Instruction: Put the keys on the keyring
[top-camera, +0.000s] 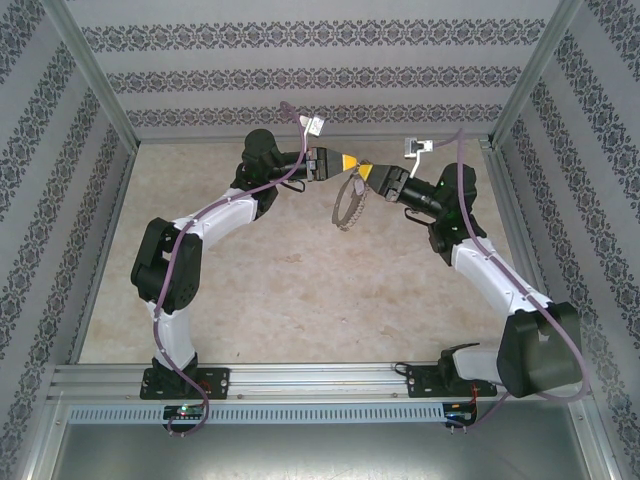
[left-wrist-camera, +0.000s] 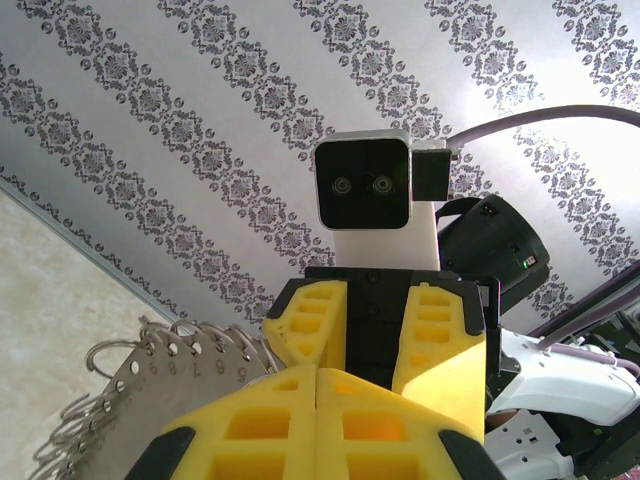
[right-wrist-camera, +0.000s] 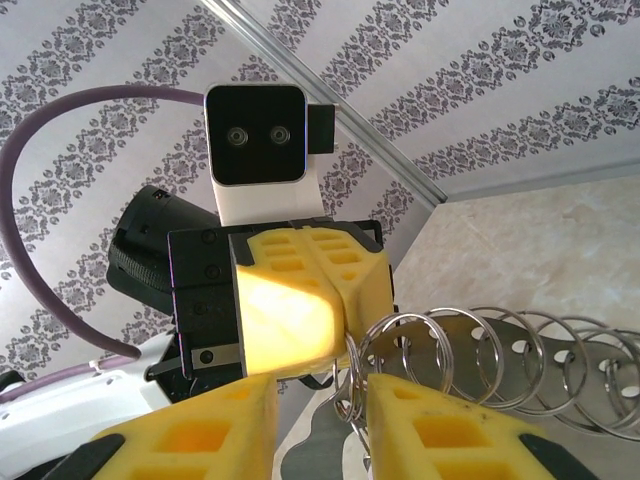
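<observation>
The keyring (top-camera: 348, 207), a grey metal hoop fringed with wire loops, hangs in the air at the back of the table between the two arms. My left gripper (top-camera: 343, 162) is shut, and the hoop's rim comes out of its closed tips (right-wrist-camera: 338, 300). The hoop's numbered band (left-wrist-camera: 140, 385) shows beside the shut left gripper (left-wrist-camera: 318, 375). My right gripper (top-camera: 368, 173) faces it tip to tip with its jaws apart. In the right wrist view some wire loops (right-wrist-camera: 348, 395) of the keyring (right-wrist-camera: 480, 340) hang in the gap of the right gripper (right-wrist-camera: 320, 395). The keys are hidden.
Patterned walls (top-camera: 320, 60) and metal frame posts (top-camera: 90, 70) close in the beige table (top-camera: 300, 290) at the back and both sides. An aluminium rail (top-camera: 320, 378) with both arm bases runs along the near edge.
</observation>
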